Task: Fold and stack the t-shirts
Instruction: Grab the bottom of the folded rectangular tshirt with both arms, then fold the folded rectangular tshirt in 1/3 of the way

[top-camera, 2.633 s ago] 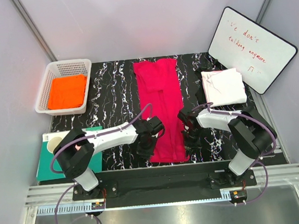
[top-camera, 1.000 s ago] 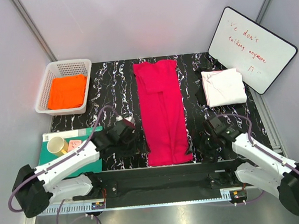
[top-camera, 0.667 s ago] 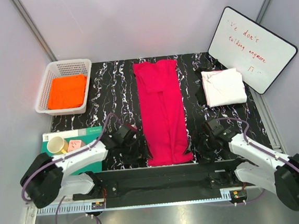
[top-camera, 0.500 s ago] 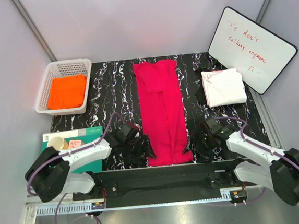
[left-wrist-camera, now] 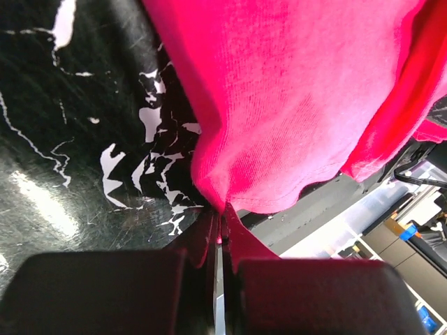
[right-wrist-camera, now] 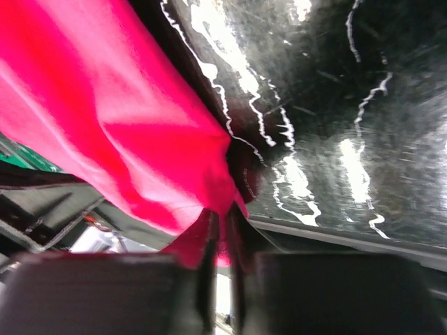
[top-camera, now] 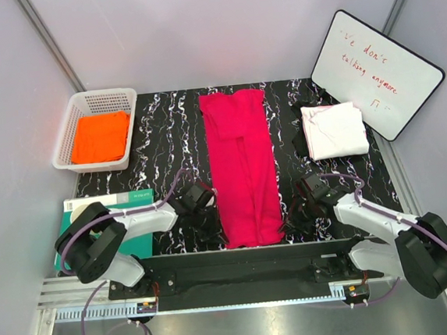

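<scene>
Across the middle of the black, white-veined tabletop (top-camera: 167, 145), the crimson-pink t-shirt (top-camera: 240, 158) lies as 1 long folded strip running from the far edge to the near edge. From overhead, the left arm (top-camera: 146, 220) and right arm (top-camera: 368, 213) reach in to its 2 near corners, but their jaws are too small to read there.

The left wrist view shows the left jaws pinched together on the shirt's near hem, with the cloth puckering at the tips. The right wrist view shows the right jaws standing narrow, with a fold of the same pink hem caught between them.

Only the overhead view shows the rest. A folded orange t-shirt (top-camera: 101, 137) sits in a white basket (top-camera: 65, 134) at far left, and a folded white t-shirt (top-camera: 334, 130) lies at far right. A whiteboard (top-camera: 376, 72) with red handwriting leans by the right wall, and a teal-green board (top-camera: 132, 197) lies partly under the left arm. Pale grey walls enclose the space.

1 second earlier, both arms sat further out from the shirt's sides; the shirt itself lies as it did then.
</scene>
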`<state>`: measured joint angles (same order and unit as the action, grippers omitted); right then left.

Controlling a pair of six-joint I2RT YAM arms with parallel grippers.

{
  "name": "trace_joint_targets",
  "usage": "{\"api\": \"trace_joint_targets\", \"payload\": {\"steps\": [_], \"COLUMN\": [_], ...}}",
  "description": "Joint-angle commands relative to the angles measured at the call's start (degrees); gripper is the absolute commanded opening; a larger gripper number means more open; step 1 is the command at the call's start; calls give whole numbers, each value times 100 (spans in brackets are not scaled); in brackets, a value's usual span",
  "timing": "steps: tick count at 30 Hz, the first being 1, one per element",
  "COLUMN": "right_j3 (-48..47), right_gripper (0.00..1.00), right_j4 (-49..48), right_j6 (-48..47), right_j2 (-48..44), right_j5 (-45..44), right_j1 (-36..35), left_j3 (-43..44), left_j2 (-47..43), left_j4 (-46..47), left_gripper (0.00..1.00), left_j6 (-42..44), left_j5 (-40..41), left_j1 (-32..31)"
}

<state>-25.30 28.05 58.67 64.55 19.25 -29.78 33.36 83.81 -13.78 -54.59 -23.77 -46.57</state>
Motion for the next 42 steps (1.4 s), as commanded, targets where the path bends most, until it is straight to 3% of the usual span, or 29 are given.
{"api": "trace_joint_targets", "payload": {"steps": [1,11,17,21,35,42], "right_j3": [-264,-634,-1398,-2231,-4982,-6082], "right_gripper": [0,0,0,0,0,0], "right_j4": [-336,-169,86,244,728,956], "right_j6": [-49,-128,-400,-909,-2597,-2941], "right_j2": [118,-162,-119,398,2850,3756], "right_j5": [219,624,361,80,0,18], "right_j1": [25,25,25,60,1000,1255], "left_j3": [214,969,1751,2314,4379,5311], "left_j2": [39,-997,-1209,-1113,600,1592], "left_j4": [-230,-1863,-2549,-2717,-2788,-2797], "left_gripper": [0,0,0,0,0,0], "left_j6": [255,677,941,1160,2022,2242], "left_j5": [100,715,1085,1269,1059,848], "left_j1": [-10,7,174,385,1580,1941]}}
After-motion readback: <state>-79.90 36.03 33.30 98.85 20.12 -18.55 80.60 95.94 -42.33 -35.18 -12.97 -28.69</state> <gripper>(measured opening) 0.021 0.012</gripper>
